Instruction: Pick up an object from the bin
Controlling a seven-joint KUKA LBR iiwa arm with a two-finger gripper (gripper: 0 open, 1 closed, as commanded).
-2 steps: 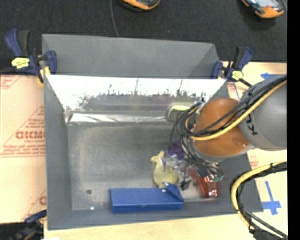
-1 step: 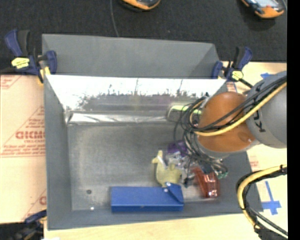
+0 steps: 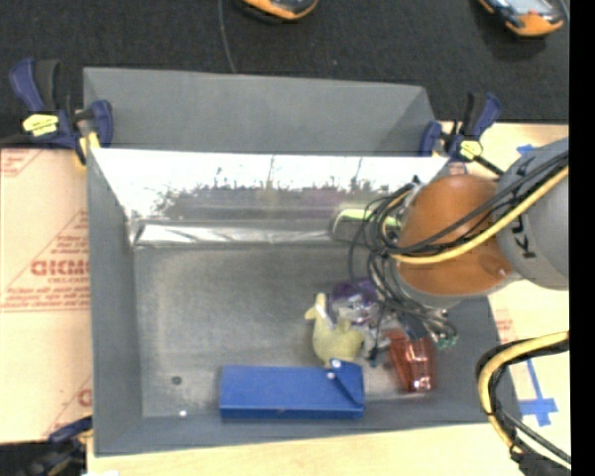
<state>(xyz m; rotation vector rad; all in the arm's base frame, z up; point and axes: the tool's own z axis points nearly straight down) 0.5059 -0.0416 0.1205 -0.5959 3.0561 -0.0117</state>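
At the right front of the bin (image 3: 114,296), the gripper (image 3: 382,327), spread or closed I cannot tell, is hanging over a yellow toy (image 3: 335,341), purple piece (image 3: 353,293) and red block (image 3: 413,363) crowding together, so it is risking pinching 2 at once.

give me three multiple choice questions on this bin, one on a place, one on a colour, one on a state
1. Where does the blue box lie in the bin?
A) against the wall at the view's top
B) along the wall at the view's bottom
C) in the top left corner

2. What colour is the object just right of the pale yellow toy?
A) green
B) white
C) dark red

3. How does the blue box rest?
A) flat on the floor
B) standing on end
C) on top of the yellow toy

Answers: 1 B, it stretches along the bottom wall; 2 C, it looks dark red beside the toy; 3 A, its broad face points up.
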